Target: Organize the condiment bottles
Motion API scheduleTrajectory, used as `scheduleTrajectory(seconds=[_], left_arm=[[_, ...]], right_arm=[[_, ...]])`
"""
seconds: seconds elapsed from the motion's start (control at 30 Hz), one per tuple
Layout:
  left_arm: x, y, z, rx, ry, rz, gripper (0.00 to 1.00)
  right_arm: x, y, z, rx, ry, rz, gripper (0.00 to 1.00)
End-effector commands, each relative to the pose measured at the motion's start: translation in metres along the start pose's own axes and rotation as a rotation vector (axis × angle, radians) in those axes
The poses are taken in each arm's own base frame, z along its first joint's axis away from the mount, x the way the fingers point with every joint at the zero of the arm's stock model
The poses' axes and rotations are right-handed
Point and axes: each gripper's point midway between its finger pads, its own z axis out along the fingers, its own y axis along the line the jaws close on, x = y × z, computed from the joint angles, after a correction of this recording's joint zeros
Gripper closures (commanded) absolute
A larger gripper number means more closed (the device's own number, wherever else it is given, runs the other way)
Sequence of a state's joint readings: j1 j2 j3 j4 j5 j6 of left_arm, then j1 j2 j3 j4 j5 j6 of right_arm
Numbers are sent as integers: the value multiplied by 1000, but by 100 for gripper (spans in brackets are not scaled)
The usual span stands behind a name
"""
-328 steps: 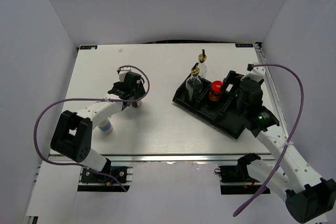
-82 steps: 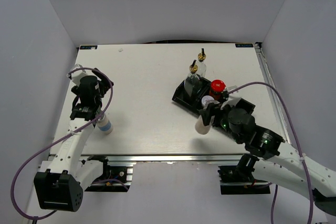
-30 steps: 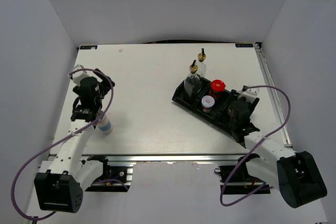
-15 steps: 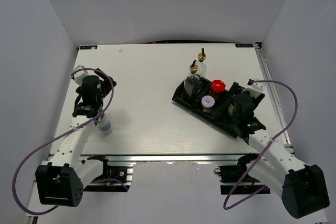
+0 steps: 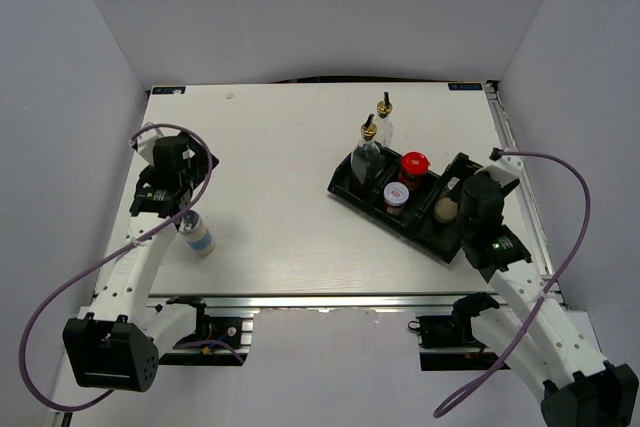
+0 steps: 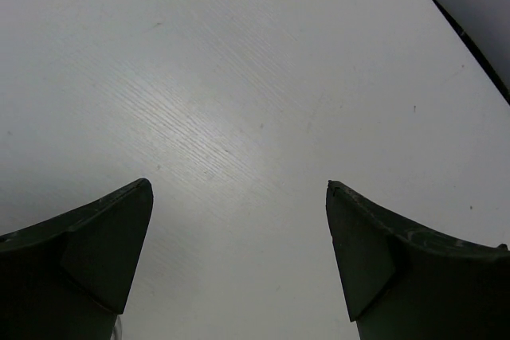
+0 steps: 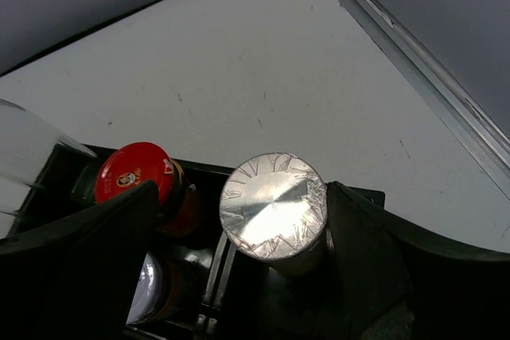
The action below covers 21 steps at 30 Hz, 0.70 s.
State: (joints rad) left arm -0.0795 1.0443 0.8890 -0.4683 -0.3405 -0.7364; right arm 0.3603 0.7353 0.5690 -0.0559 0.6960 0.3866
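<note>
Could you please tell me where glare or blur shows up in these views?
Right wrist view: the silver-lidded jar throws bright glare off its top, and the right fingers are dark and soft. Left wrist view: a pale sheen on the table, left fingers underexposed. Top view: even light, no harsh shadows around the tray.

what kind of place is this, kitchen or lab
Probably a robot test booth, not a kitchen: grey walls box in a white table, and a left arm and right arm are bolted at its near edge.
</note>
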Motion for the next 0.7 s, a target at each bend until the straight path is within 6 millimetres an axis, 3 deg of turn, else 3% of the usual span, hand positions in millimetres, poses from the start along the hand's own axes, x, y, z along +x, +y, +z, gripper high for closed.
scheduleTrajectory(seconds=[0.0, 0.03, 0.13, 0.23, 0.33, 0.5, 0.67], left_arm=[[-10, 18, -18, -90, 8, 54, 2], [-9, 23, -19, -109, 13, 70, 2], [1, 61, -27, -283, 61, 167, 2], [15, 76, -29, -338, 133, 237, 2], [31, 85, -31, -347, 202, 271, 2], [49, 81, -28, -299, 283, 292, 2], [53, 98, -34, -371, 320, 355, 2]], right_arm=[[-48, 16, -14, -88, -105, 76, 11], [-48, 16, -15, -93, -97, 68, 11], [-51, 14, -18, -87, -108, 73, 11], [-55, 15, -20, -101, -120, 71, 11], [-57, 6, -22, -62, -138, 98, 11], [-57, 5, -25, -81, -158, 101, 11], [-55, -2, -26, -49, -153, 97, 11]])
